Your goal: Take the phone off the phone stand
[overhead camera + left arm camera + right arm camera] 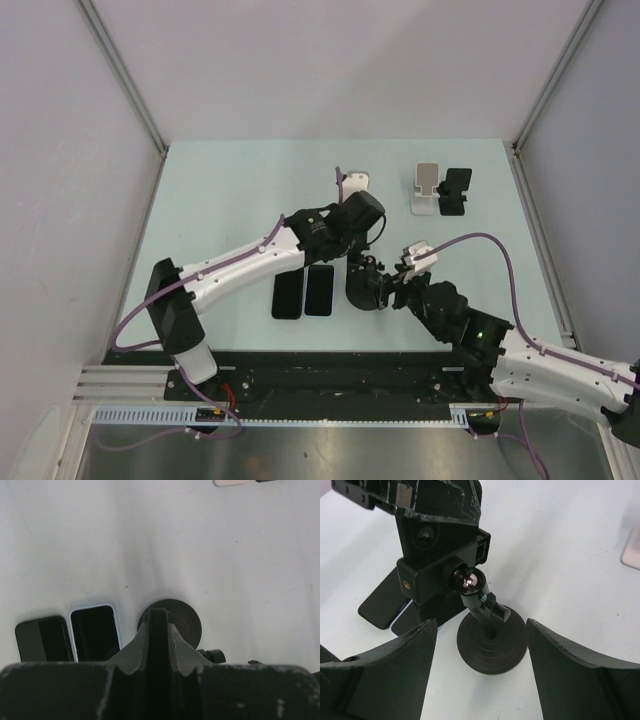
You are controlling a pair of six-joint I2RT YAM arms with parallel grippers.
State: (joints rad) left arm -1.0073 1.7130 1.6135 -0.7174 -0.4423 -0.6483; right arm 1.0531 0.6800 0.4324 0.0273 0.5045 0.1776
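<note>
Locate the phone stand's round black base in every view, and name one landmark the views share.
Top external: round base at table centre, just right of the flat phones.
Left wrist: lower centre, partly hidden behind the left gripper.
Right wrist: bottom centre, between the open fingers of the right gripper.
Shared landmark: the two flat phones, left of the base in every view.

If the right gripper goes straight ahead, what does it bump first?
Likely the stand: its base and stem sit ahead, between the open fingers of the right gripper, though depth is unclear.
</note>
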